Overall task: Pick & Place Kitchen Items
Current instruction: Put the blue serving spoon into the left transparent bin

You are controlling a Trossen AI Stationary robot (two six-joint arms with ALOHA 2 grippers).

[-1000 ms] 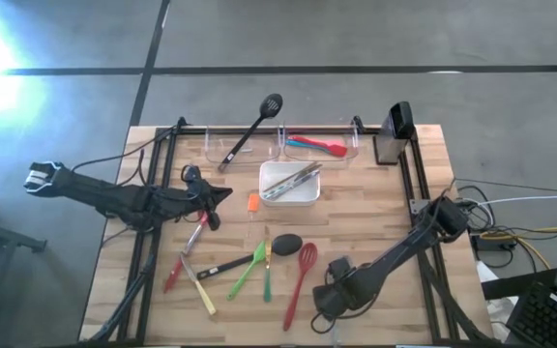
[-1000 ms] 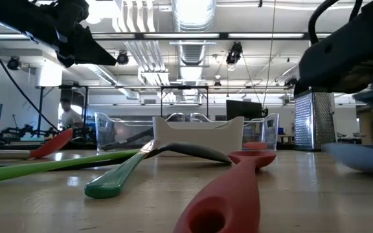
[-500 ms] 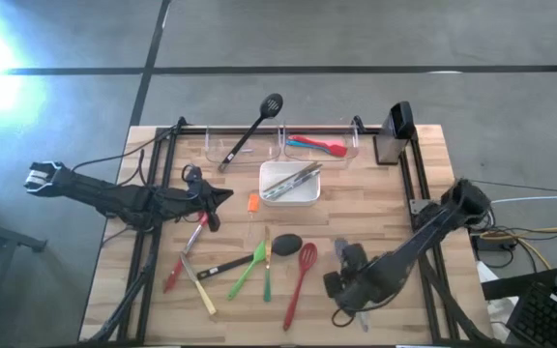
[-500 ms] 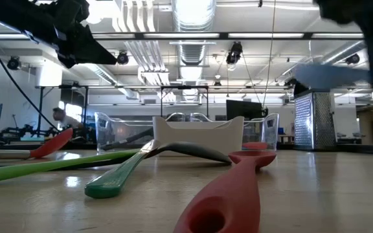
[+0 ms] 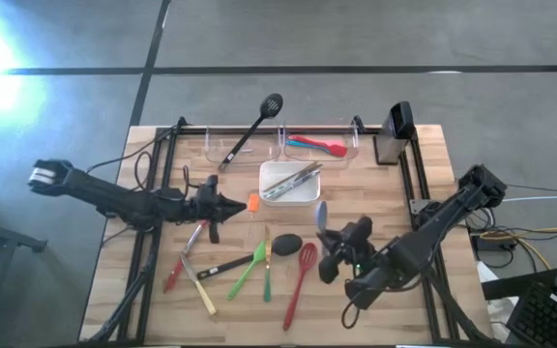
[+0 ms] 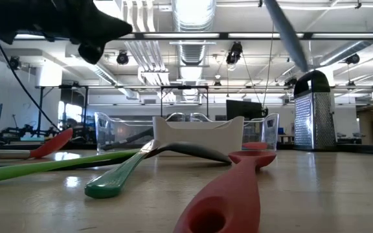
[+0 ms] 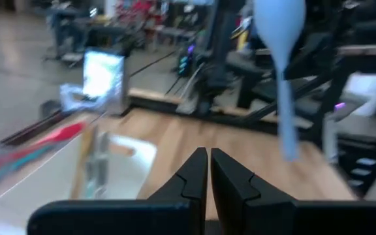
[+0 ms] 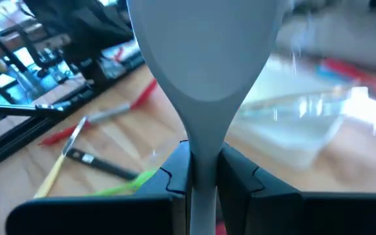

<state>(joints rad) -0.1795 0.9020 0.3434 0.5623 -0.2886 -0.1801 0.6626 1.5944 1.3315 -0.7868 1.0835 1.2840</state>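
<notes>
The right gripper (image 5: 341,253) is clenched on the handle of a pale blue-grey plastic spoon (image 5: 320,214), lifted clear of the wooden table (image 5: 424,184), its bowl pointing toward the white square dish (image 5: 289,195) and just beside that dish's near right corner. The left gripper (image 7: 209,171), fingers pressed together and holding nothing, hovers left of the dish, near the small orange spatula (image 5: 252,204).

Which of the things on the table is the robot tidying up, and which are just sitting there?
Being tidied:
- pale blue spoon, gripped by the right pincer
- red slotted spoon
- green spatulas
- black spoon
- black slotted spoon
- red and blue utensils in a bin

Just sitting there:
- clear bins
- white dish
- metal grater
</notes>
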